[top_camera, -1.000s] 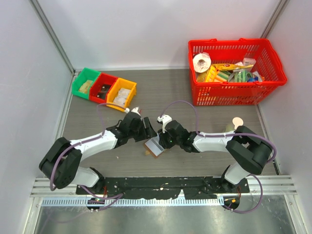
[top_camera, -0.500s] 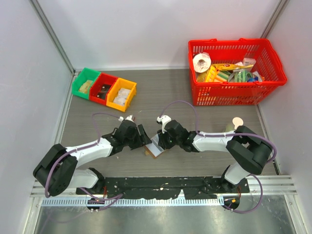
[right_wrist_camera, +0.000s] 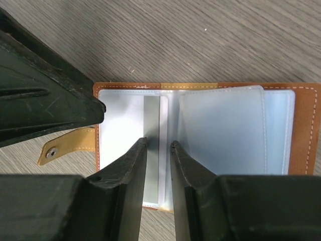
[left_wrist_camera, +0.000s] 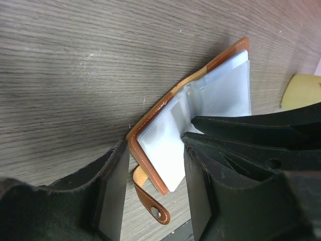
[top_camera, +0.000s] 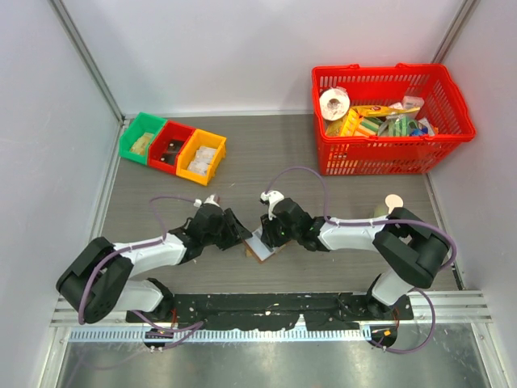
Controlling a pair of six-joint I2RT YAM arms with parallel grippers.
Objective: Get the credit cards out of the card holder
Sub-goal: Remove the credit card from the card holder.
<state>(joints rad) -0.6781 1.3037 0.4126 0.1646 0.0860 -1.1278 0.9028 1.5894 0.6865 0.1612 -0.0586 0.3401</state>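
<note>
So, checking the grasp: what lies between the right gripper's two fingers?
A pale grey strip of the open card holder's inner panels, shown in the right wrist view in the right gripper's narrow gap; card or sleeve, I cannot tell.

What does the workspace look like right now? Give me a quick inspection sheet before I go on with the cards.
Surface: grey wood-grain table; no damage seen.
Job's things: card holder lies open and flat; pale sleeves show, but the credit cards cannot be told apart from them; none seen out on the table.
Clutter: red basket, full, far right; three coloured bins, far left; tan disc, right side.
Grippers: left gripper open, straddling one end of the holder; right gripper with jaws narrow over a centre sleeve, grip unclear.
Cables: purple cables loop above the table, clear of the holder.
Surroundings: pale walls; nothing else seen.
</note>
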